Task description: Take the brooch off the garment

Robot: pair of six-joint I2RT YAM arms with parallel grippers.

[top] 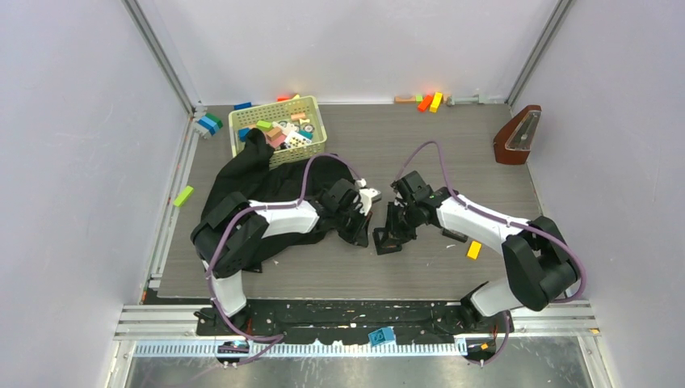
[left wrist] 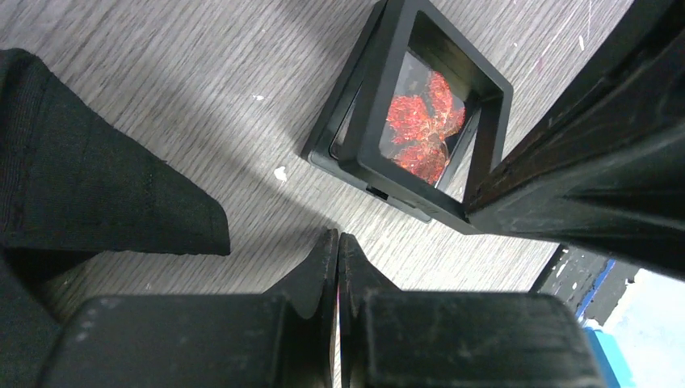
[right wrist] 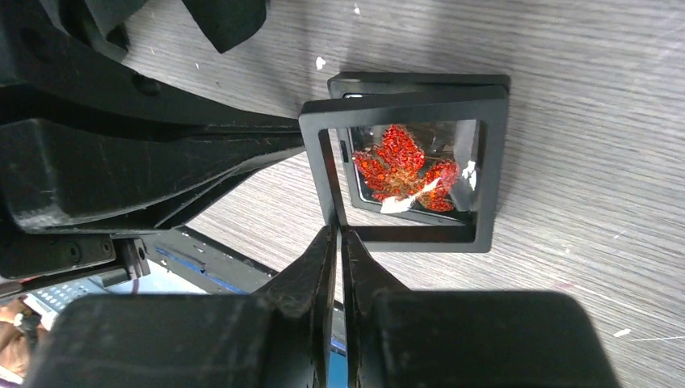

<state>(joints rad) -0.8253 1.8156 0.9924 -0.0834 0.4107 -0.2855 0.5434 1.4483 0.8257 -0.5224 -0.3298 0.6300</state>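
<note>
The brooch, a small orange-red leaf shape, lies inside an open black square frame case on the table. My right gripper is shut on the near left corner of the case's raised lid. Just left of the case, my left gripper is shut with nothing in it, its tips close above the wood. The black garment lies crumpled behind and under the left arm. A fold of the garment shows left of the left gripper's fingers.
At the back left stands a cream basket full of toy blocks. A brown metronome is at the back right. An orange block lies by the right arm, and a green block by the left wall. Several blocks line the back wall.
</note>
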